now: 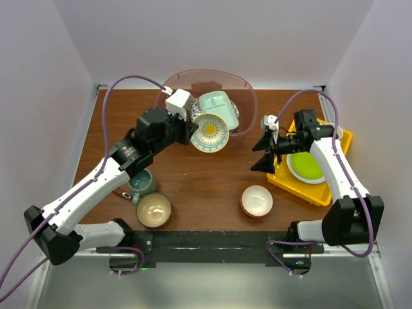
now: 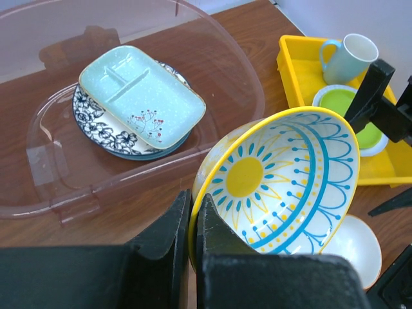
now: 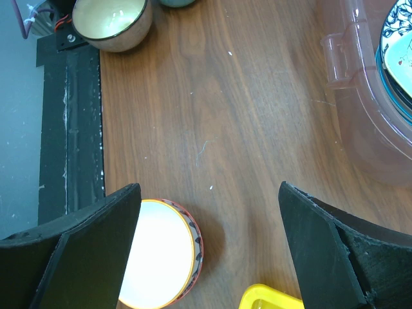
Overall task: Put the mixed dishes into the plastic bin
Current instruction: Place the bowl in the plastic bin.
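Jaws on the left gripper (image 2: 193, 215) are clamping the rim of the yellow-and-blue patterned bowl (image 2: 283, 180), with one finger inside and one outside, and the bowl is hanging tilted. The right gripper (image 1: 265, 153) is hovering with its fingers spread wide, carrying nothing.

Starting at the near edge, the tan bowl (image 1: 154, 210) is sitting toward the near-left corner with the teal mug (image 1: 141, 183) just beyond it. A small white-lined bowl (image 1: 257, 200) is waiting by the middle of that edge, close below the right gripper.

Moving up the desk, the held bowl is hanging right at the near rim of the plastic bin (image 1: 251, 103), not yet down inside. Along the right edge, the yellow tray (image 1: 302, 191) is carrying the lime-green plate (image 1: 306, 166) and a pale mug (image 2: 351, 58).

At the middle of the far edge, the bin is already holding the mint divided dish (image 2: 141, 96), which is lying on the blue floral plate (image 2: 103, 132).

My call for this step: that grip is a thin pinch on one edge, so the bowl could swing. I'd be carrying it slowly over the wall and lowering it close to the bare floor beside the stack. Then I'd be levelling it and only after that letting go, because dropping it from height is risking a chip.

No writing, brand or label is showing. The only mark is a small red sprig painted on the mint dish.
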Action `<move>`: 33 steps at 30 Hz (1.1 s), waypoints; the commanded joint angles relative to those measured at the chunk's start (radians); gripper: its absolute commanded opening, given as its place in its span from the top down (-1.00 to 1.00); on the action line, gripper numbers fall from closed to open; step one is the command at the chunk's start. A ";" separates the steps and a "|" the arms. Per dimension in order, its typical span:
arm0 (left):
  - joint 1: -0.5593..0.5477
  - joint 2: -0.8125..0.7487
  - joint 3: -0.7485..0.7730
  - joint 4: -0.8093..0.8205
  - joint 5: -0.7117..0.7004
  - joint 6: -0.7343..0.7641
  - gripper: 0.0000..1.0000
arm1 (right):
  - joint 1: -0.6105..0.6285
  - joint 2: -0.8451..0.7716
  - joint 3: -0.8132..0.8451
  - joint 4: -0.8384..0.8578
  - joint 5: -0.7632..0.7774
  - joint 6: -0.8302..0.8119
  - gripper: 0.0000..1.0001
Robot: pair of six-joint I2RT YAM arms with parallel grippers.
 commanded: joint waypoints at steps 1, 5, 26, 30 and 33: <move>0.039 0.013 0.081 0.115 0.060 0.013 1.00 | -0.004 -0.021 -0.001 0.017 -0.036 -0.020 -0.84; 0.078 0.037 0.108 0.128 0.109 -0.002 1.00 | -0.004 -0.021 0.001 0.018 -0.033 -0.020 -0.84; 0.260 0.206 0.257 0.175 0.321 -0.126 1.00 | -0.004 -0.033 -0.002 0.027 -0.024 -0.011 -0.84; 0.274 0.227 0.277 0.177 0.336 -0.136 1.00 | -0.004 -0.031 -0.001 0.029 -0.024 -0.008 -0.84; 0.282 0.244 0.291 0.177 0.344 -0.142 1.00 | -0.004 -0.033 -0.004 0.030 -0.024 -0.005 -0.85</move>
